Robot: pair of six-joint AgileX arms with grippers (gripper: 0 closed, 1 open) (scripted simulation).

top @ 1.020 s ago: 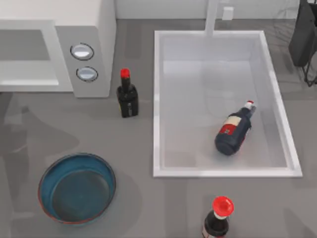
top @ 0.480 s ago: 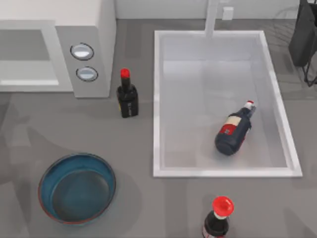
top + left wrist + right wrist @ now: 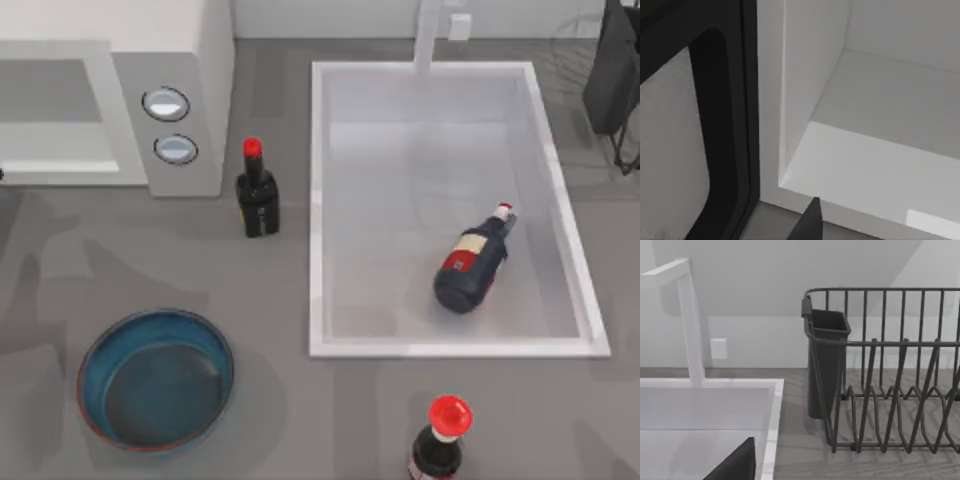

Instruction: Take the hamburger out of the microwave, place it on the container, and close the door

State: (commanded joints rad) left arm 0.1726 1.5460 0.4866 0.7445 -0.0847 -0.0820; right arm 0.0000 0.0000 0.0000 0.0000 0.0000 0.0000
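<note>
Top view shows the microwave (image 3: 110, 95) at the table's far left, its grey cavity open toward the front. The blue container (image 3: 155, 378) sits near the front left with nothing in it, so the placing step is not done. I cannot see the hamburger on the table or in the part of the cavity that shows; I judge it sits deeper inside. Left wrist view looks into the cavity from close by, with the dark inner face of the door (image 3: 700, 140) swung open beside it and one fingertip of the left gripper (image 3: 810, 225) at the cavity's front edge; whether its jaws are spread or clenched I cannot tell. Right wrist view faces the sink (image 3: 705, 410) and the dish rack (image 3: 890, 375), so the right arm seems parked. Taking out, placing and closing all appear left to do.
</note>
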